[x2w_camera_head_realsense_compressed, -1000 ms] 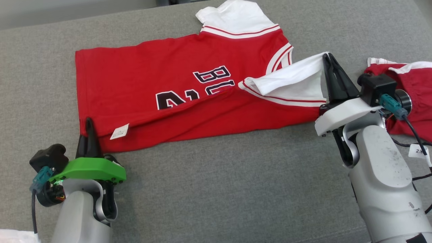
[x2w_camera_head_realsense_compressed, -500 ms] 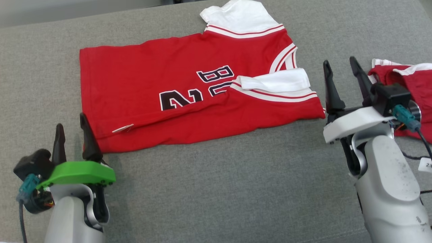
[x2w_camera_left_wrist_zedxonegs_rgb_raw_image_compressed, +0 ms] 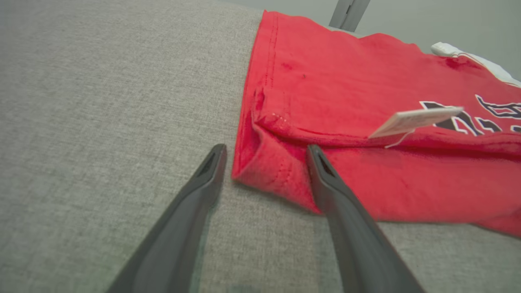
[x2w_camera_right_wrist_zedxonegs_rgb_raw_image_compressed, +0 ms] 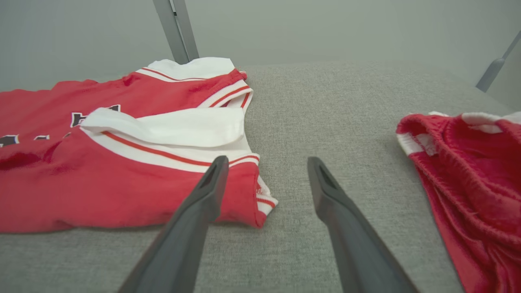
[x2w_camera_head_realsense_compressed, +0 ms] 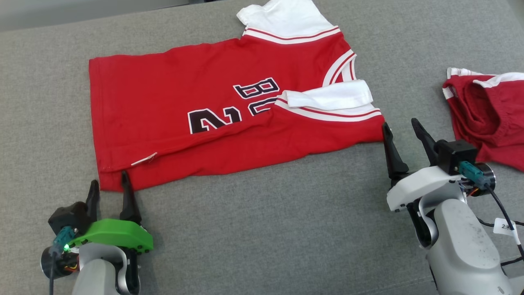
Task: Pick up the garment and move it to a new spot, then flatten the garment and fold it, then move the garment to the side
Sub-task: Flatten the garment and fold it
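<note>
jersey (x2w_camera_head_realsense_compressed: 204, 98) looks folded once, left gripper (x2w_camera_head_realsense_compressed: 109, 179) and right gripper (x2w_camera_head_realsense_compressed: 399, 123) wide open and empty, more folds plus the side move to go

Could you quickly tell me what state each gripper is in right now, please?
Left gripper: open, empty, at the jersey's hem corner.
Right gripper: open, empty.

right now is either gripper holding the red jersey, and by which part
Nothing is held: left gripper and right gripper stand open at near corners of the red-and-white jersey.
</note>
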